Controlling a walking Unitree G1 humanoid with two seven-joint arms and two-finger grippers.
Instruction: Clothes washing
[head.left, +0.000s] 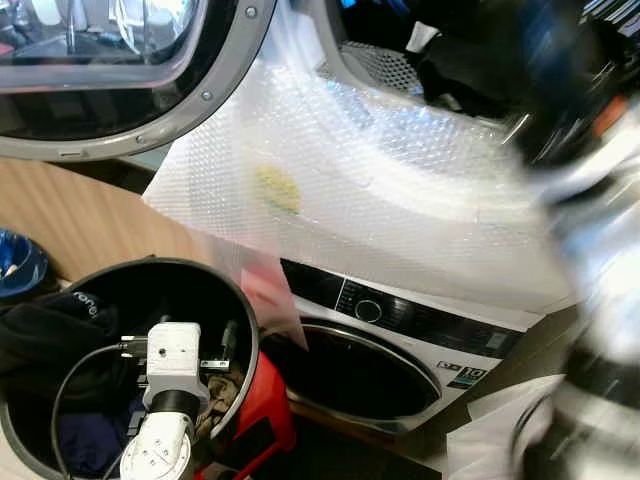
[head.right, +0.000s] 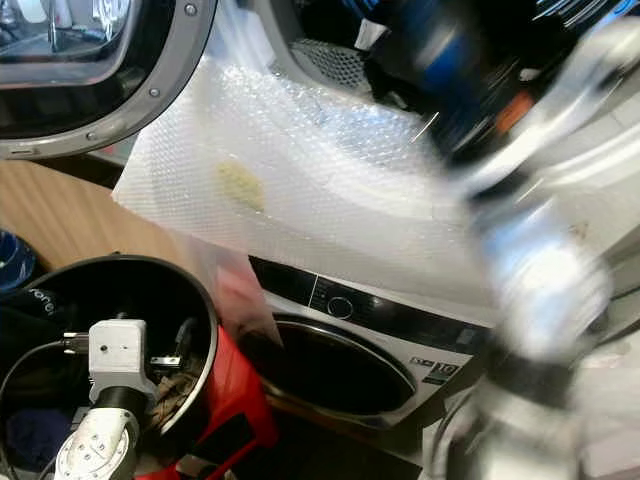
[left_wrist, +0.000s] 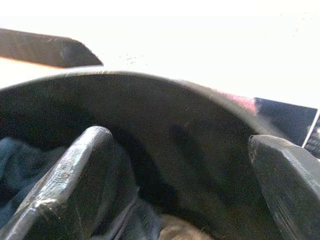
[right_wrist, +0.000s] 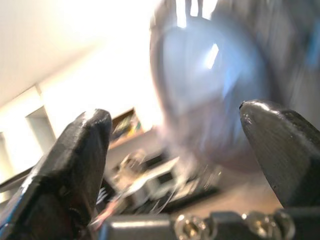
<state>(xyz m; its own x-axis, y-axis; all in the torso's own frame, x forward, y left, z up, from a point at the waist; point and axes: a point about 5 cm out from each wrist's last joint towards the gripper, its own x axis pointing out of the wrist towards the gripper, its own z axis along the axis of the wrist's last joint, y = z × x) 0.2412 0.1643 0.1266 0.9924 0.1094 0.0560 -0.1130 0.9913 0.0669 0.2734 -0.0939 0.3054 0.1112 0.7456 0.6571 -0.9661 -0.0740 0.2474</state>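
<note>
Clothes (head.left: 60, 340): dark heap in the black basket (head.left: 235, 300), low on the robot's left, on a red stand (head.left: 270, 400). A tan piece lies near the rim.

Left gripper (left_wrist: 175, 200): down inside the basket, fingers spread, nothing between them; clothes lie just below and ahead of the fingertips. This arm is the nearer one.

Upper drum (head.left: 400, 60): open, up and to the right of the basket, dark items already at its mouth. Bubble wrap (head.left: 380, 190) hangs below it, over the front.

Right gripper (right_wrist: 175, 150): raised, blurred, fingers apart, empty.

Judgement: next grab falls to the left arm, straight down.
</note>
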